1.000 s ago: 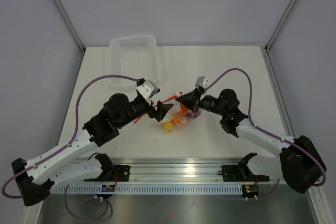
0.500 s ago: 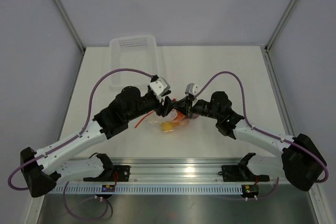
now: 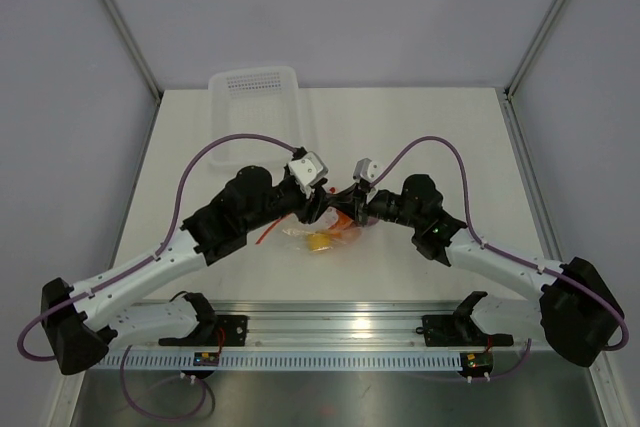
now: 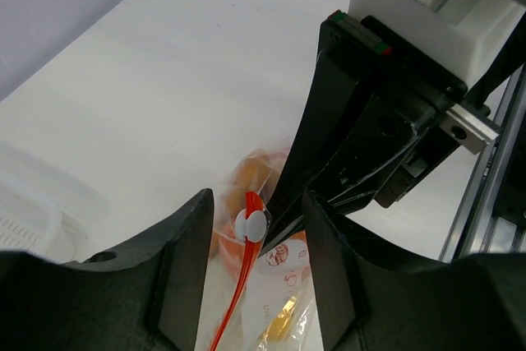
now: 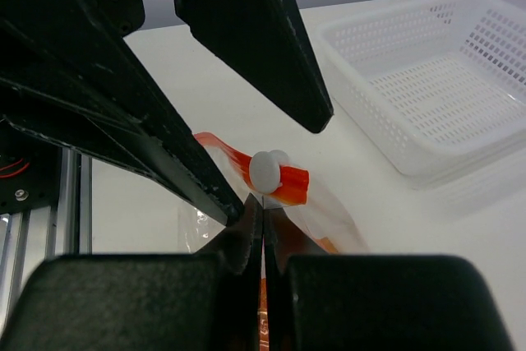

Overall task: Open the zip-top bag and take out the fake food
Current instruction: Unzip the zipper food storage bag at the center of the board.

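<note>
My left jaws have swung in and are narrowing, still apart, around the white slider [image 4: 252, 223] of the zip-top bag [image 3: 322, 231], which my right jaws hold pinched shut at mid-tabletop [image 3: 420, 137], fake food [image 3: 320, 241] still inside, so unzipping looks next.

White table [image 3: 440, 137] with perforated basket [image 3: 255, 112] and zip-top bag [image 3: 305, 232]

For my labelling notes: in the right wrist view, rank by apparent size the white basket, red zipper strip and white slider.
1. white basket
2. red zipper strip, partly hidden
3. white slider
</note>
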Robot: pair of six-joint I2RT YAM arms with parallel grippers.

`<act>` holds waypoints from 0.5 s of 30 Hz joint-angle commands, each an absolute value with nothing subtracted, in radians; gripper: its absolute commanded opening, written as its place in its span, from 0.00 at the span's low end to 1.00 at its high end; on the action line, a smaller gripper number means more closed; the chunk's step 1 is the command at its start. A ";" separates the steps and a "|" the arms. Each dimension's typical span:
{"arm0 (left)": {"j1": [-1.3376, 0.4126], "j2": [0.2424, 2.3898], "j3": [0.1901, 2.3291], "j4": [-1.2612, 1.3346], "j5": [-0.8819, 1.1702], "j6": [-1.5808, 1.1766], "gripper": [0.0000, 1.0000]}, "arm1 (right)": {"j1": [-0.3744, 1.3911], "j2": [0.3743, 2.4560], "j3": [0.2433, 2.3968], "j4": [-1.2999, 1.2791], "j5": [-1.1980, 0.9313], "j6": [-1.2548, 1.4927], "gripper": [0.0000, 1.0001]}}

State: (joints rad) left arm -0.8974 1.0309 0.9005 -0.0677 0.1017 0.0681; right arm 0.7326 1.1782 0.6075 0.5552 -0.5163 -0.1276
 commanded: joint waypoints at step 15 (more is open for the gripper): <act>-0.844 1.049 0.913 -0.074 0.256 0.035 0.26 | 0.744 1.137 0.623 0.594 -0.525 -0.138 0.00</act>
State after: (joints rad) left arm -0.8494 1.0504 0.9005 -0.0814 0.2001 0.0483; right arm 0.7326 1.1656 0.6075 0.5522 -0.5167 -0.1276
